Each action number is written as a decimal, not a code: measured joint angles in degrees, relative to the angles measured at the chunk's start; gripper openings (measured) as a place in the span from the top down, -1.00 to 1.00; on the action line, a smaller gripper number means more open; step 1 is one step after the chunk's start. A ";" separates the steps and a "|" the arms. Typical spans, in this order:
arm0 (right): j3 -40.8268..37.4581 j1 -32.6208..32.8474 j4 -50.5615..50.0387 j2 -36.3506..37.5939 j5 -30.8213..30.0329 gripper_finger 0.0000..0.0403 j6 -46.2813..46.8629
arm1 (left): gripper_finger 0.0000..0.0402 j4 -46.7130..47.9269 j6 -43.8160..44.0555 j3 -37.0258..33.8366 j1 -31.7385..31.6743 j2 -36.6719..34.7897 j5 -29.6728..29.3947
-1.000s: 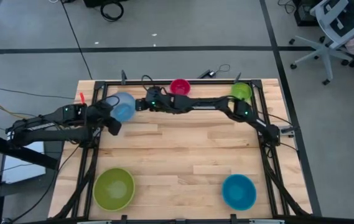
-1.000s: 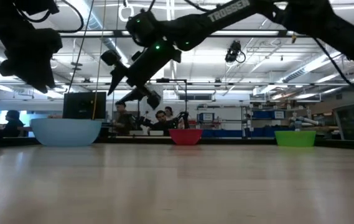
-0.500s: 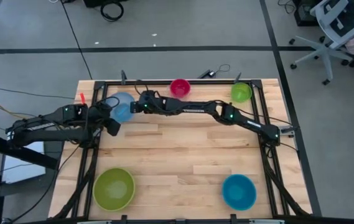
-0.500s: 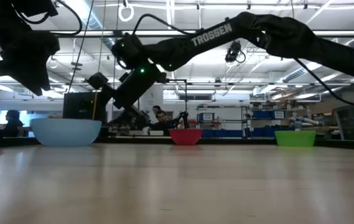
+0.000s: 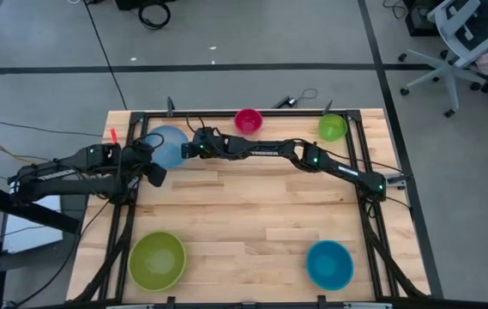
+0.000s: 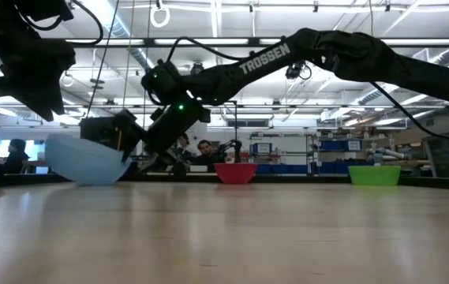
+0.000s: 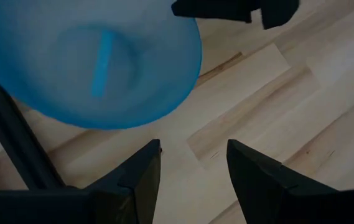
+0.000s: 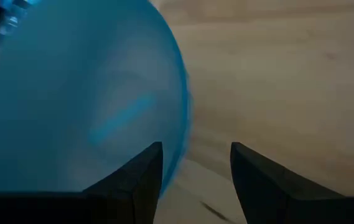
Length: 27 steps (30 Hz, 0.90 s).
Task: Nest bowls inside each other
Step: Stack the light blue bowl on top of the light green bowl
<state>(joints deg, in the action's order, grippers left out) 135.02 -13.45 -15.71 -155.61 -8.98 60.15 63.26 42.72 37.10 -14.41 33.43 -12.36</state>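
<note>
The light blue bowl (image 5: 166, 146) stands tipped at the table's far left. My right gripper (image 5: 187, 148) reaches it from the right, open, with the bowl's rim between its fingers (image 8: 195, 152). My left gripper (image 5: 153, 175) hangs open above the table just near of that bowl, touching nothing (image 7: 192, 165). The magenta bowl (image 5: 248, 120) and the small green bowl (image 5: 333, 127) rest on their bases at the far edge. The large lime green bowl (image 5: 157, 260) and the teal bowl (image 5: 329, 263) rest near the front edge. My right gripper straddles the light blue bowl's right-hand rim (image 8: 185, 118), one finger (image 8: 142, 171) inside the bowl and the other outside, jaws apart. It comes slanting down from the table's right. The bowl sits tipped (image 6: 90, 158), base on the table, its left side raised.
A black frame (image 5: 244, 112) runs along the table's far edge and down both sides. The right arm (image 5: 312, 157) stretches across the far part of the table. Bare wood (image 5: 244, 215) lies in the middle between the bowls.
My right gripper has come down and toward the table's left, onto the light blue bowl's right rim. The bowl, level before, has tipped, its left side rising while its base stays on the table.
</note>
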 joint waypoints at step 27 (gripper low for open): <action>-0.13 0.29 -5.37 2.58 5.43 0.94 -10.29 | 0.08 -3.69 5.56 2.01 0.04 -0.34 5.04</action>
<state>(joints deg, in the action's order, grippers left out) 134.89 -13.16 -21.08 -153.03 -3.55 49.86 59.57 48.28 39.12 -14.38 33.09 -7.32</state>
